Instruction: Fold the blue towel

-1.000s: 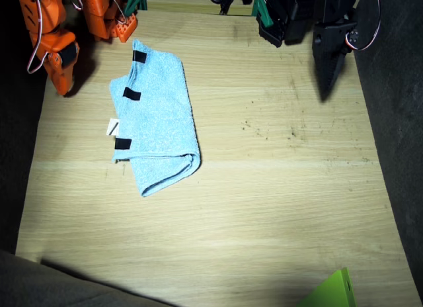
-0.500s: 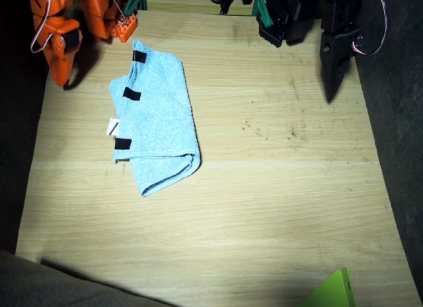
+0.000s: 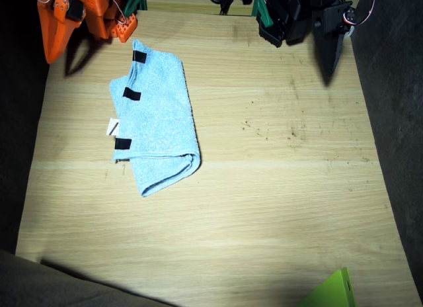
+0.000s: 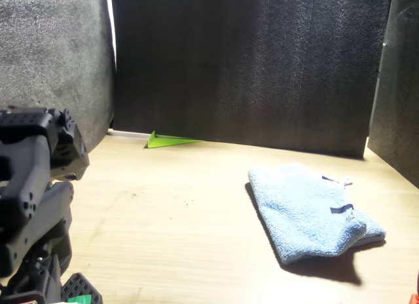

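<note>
The blue towel (image 3: 158, 128) lies folded on the wooden table (image 3: 277, 201), left of the middle, its doubled end nearest the camera. Black tape strips (image 3: 131, 94) and a white tag (image 3: 113, 128) sit along its left edge. In the front view the blue towel (image 4: 308, 212) lies flat at the right. My right gripper (image 3: 53, 54), orange, hangs shut at the far left corner, apart from the towel. At the far right my left gripper (image 3: 328, 63), black, points down, shut and holding nothing. The left arm's black body (image 4: 36, 186) fills the front view's near left.
A green sheet corner (image 3: 334, 290) pokes in at the table's near right edge and shows as a green wedge (image 4: 167, 141) by the dark back wall. Black foam walls (image 4: 262, 61) surround the table. Cables and arm bases (image 3: 277, 9) crowd the far edge.
Both grippers have drawn back towards the far edge, the right one up and away from the towel's corner. The towel has not moved.
</note>
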`<state>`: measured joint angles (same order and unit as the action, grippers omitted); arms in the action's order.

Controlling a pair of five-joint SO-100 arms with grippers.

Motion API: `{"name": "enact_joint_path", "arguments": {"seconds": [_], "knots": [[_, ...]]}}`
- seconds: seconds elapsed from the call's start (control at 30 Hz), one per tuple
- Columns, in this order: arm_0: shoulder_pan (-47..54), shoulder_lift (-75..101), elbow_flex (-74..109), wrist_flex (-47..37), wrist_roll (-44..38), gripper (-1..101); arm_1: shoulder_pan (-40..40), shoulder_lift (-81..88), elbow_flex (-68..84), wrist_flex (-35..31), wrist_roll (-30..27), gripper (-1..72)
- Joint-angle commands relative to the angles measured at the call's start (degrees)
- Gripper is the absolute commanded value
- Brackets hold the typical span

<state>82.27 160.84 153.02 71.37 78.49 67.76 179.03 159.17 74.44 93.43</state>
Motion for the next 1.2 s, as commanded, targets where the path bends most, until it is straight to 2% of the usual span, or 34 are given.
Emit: {"name": "enact_joint_path", "arguments": {"seconds": [0.0,0.1,0.13,0.17,0.33,0.63,0.9,1.17], "knots": [[3.2,4.7,1.0,2.5,-1.8,0,-0.9,1.4,0.5,-1.9,1.7,-0.1],[6.9,17.1,3.9,8.3,-1.8,0,-0.2,1.4,1.0,-3.3,1.7,-0.1],[7.5,20.8,4.9,10.1,-1.8,0,11.2,1.2,0.5,-1.0,-17.1,-0.1],[-6.2,21.0,5.0,9.4,4.2,0,12.0,1.2,0.4,-0.5,-17.1,-0.1],[-13.0,21.1,5.0,9.4,3.3,0,19.8,1.3,-0.6,3.3,-12.4,-0.1],[-13.2,21.1,5.0,9.6,3.8,0,17.8,1.3,-1.3,6.2,-9.8,-0.1],[-12.7,21.1,4.9,9.7,3.3,0,10.8,1.3,-1.3,6.2,-3.9,-0.1],[-12.7,21.1,4.9,9.8,3.7,0,7.3,1.3,-1.3,6.2,-0.7,-0.1]]}}
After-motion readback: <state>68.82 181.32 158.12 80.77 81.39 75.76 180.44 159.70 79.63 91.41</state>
